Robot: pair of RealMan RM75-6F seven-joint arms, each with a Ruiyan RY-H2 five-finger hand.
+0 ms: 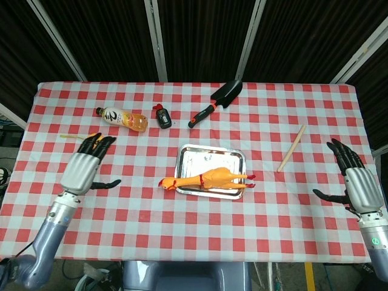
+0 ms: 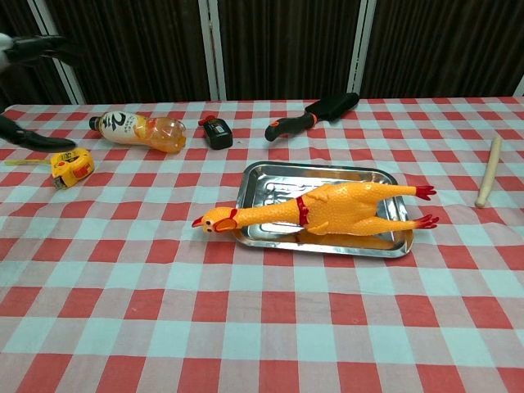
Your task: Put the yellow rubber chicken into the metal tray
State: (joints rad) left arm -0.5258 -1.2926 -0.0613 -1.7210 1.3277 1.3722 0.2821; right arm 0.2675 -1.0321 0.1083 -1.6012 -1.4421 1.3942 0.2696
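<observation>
On the tabletop (image 1: 121, 200), between the two robot hands, the chicken (image 1: 209, 179) lies lengthwise along the near edge of the tray (image 1: 200, 156). Its body rests inside the tray. Its head and neck overhang the rim on the side toward the left robot hand (image 1: 85, 167), and its red feet reach the opposite rim, toward the right robot hand (image 1: 357, 182). In the chest view the chicken (image 2: 327, 209) is seen tilted slightly, beak out over the cloth and just beside the tray (image 2: 278, 184).

The left robot hand is well apart from the tray, fingers spread wide and holding nothing. Just beyond it lies a tape measure (image 1: 94, 143), and further out a bottle (image 1: 123, 117). The right robot hand is likewise wide, empty and well apart from the tray. A wooden stick (image 1: 291, 148) lies between it and the tray. On the far side of the tray from both hands are a small black device (image 1: 162, 117) and a trowel (image 1: 216, 102).

Progress, as judged: the placement appears essentially done, since the chicken sits released in the tray and neither hand touches it. What may remain is small. The protruding head could be nudged inside if full containment is required. Otherwise nothing is left.
</observation>
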